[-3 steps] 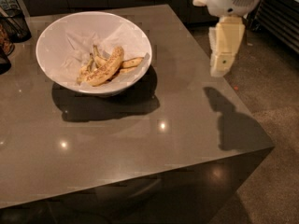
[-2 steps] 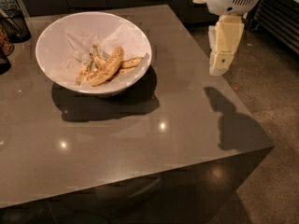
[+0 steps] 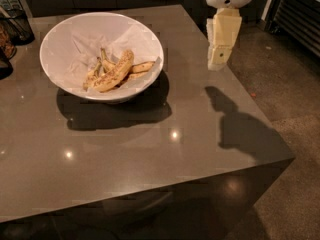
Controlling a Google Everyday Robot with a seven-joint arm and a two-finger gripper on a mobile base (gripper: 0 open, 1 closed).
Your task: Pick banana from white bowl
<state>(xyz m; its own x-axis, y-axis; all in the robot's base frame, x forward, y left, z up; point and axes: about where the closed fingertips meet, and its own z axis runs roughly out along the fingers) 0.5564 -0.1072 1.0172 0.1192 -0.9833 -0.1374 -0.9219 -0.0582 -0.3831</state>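
The white bowl (image 3: pixel 65 39) sits at the back left of a grey-brown table, lined with crumpled white paper. Several bananas lie in it. The largest, plump yellow banana (image 3: pixel 116 73) with brown speckles lies diagonally on top of thinner ones with greenish stems. My gripper (image 3: pixel 219 59) hangs from the white arm at the top right, above the table's right edge, well to the right of the bowl and apart from it. It holds nothing.
The table (image 3: pixel 150 149) ends in a front edge and a right edge near the gripper, with brown floor beyond. Dark containers (image 3: pixel 15 26) stand at the far left. Dark cabinets line the back.
The gripper has risen slightly and shifted a little left; the bowl and bananas have not moved.
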